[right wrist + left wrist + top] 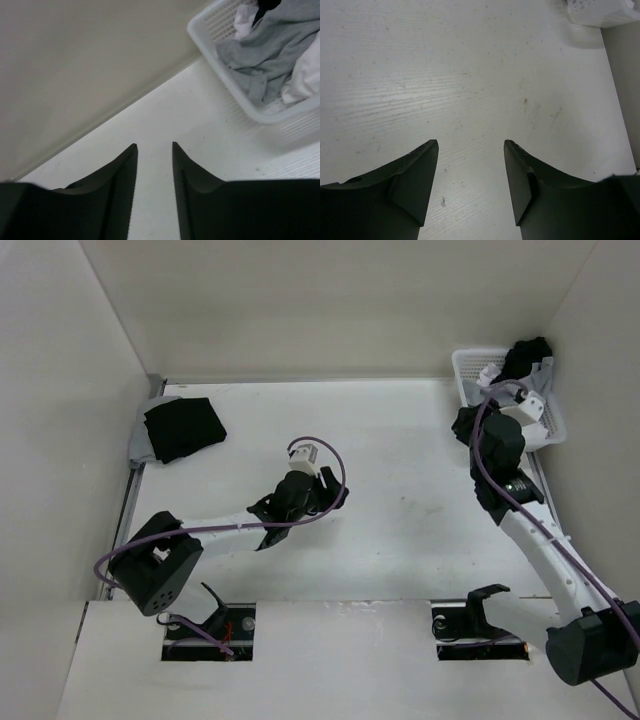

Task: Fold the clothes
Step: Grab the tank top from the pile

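The clothes, a light grey T-shirt [272,47], lies crumpled in a white basket [207,40] at the table's back right corner. My right gripper [152,145] hovers over bare table just left of that basket, nearly closed, with nothing between its fingers. In the top view the right gripper [466,426] sits beside the basket [462,368], and the arm hides part of the grey shirt. My left gripper [470,142] is open over the bare middle of the table, pointing right toward the basket [600,12]. Seen from above, the left gripper [332,498] is far from the clothes.
A folded black garment [183,428] lies at the back left on something light grey. Black cloth [525,358] and white cloth [300,82] also fill the basket. White walls close in the table at the left, back and right.
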Action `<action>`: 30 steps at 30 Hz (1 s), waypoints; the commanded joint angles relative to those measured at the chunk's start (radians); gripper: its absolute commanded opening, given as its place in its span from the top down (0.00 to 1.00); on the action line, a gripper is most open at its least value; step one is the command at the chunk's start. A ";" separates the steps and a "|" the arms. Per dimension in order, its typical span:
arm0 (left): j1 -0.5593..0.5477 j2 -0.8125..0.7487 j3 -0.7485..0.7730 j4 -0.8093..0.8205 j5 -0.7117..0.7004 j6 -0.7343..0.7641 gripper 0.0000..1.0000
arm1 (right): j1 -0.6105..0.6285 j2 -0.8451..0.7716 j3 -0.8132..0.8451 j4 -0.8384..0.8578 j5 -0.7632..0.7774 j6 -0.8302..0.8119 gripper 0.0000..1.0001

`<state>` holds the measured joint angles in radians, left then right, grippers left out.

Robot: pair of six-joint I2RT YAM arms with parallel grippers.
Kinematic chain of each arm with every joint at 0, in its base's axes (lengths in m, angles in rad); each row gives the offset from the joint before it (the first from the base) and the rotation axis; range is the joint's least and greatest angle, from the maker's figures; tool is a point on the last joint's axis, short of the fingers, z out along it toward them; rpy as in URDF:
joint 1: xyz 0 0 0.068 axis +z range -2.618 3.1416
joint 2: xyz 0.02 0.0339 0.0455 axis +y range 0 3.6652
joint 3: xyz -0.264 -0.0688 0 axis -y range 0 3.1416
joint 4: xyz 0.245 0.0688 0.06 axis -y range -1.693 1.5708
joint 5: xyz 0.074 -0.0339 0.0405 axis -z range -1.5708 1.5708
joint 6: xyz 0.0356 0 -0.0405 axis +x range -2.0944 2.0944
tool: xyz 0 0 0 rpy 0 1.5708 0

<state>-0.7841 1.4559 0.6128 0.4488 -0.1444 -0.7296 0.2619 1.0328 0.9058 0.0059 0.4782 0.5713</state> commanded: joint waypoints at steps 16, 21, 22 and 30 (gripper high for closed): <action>-0.033 0.087 0.008 0.140 0.071 0.010 0.46 | -0.379 0.692 0.580 -0.047 -0.050 -0.076 0.89; -0.034 0.109 0.004 0.171 0.080 0.006 0.47 | -0.444 0.890 0.758 -0.063 -0.111 -0.102 0.87; -0.031 0.109 0.001 0.177 0.080 0.006 0.47 | -0.459 0.941 0.806 -0.072 -0.118 -0.103 0.82; 0.006 0.118 -0.004 0.180 0.077 0.006 0.47 | -0.500 1.234 1.103 -0.135 -0.130 -0.188 0.45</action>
<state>-0.7971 1.5730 0.6167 0.5648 -0.0746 -0.7284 -0.2306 2.1529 1.8542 -0.1040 0.3656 0.4450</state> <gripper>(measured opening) 0.534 0.509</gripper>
